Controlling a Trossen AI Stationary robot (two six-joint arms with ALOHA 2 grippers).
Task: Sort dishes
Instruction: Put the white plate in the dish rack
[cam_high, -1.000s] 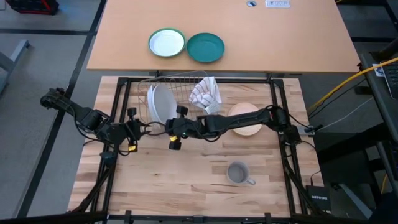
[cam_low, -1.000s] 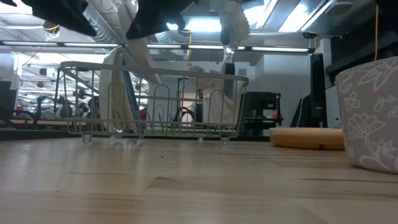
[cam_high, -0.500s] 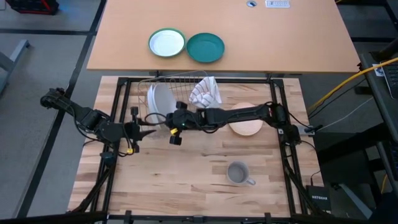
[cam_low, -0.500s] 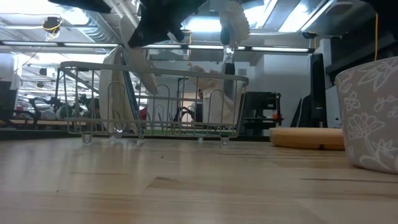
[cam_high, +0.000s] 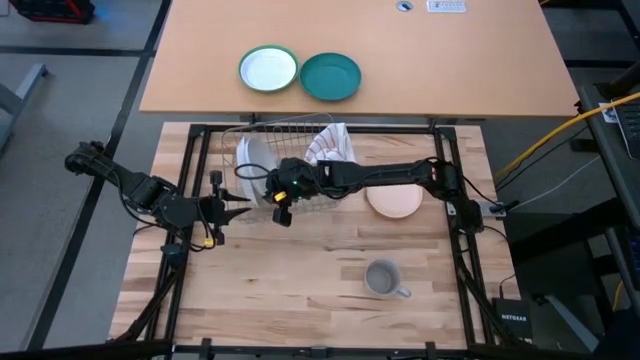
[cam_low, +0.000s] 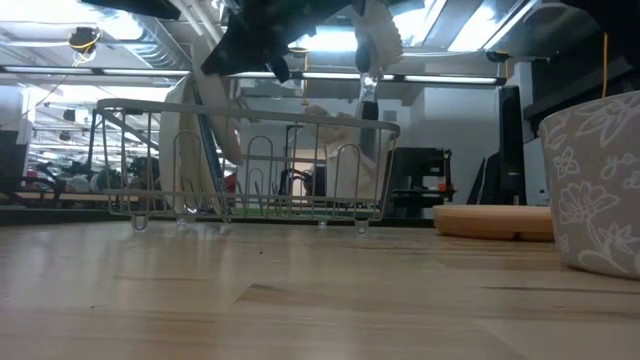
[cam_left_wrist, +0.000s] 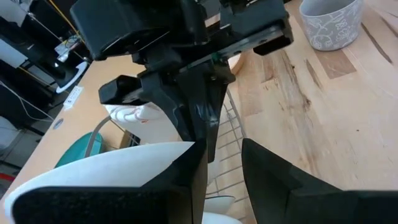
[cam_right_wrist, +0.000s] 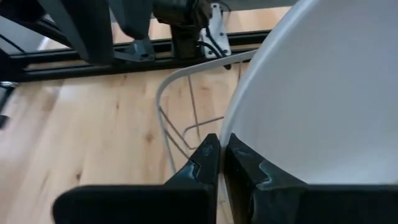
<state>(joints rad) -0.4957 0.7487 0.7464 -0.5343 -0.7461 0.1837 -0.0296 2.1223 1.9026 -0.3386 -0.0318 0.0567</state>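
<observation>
The right end effector (cam_high: 268, 190) is pinched shut on the rim of a white plate (cam_right_wrist: 323, 99), holding it on edge over the left part of the wire dish rack (cam_high: 262, 138), at the far middle of the wooden tabletop (cam_high: 300, 290); in the low view the plate leans between the rack's upright wires, so it looks close to seated but not yet released. The left end effector (cam_high: 240, 208) hovers just left of and nearer than the rack, its fingers partly apart and holding nothing. A patterned cloth (cam_high: 330, 150) lies in the rack's right part. By my reading the sorting is at an early-to-middle stage: one white plate is going into the rack, while the tan plate (cam_high: 395, 203) lies flat right of the rack and the grey mug (cam_high: 384, 279) stands alone near the front, both untouched. A green-rimmed plate (cam_high: 268, 70) and a teal plate (cam_high: 331, 77) sit on the far desk.
</observation>
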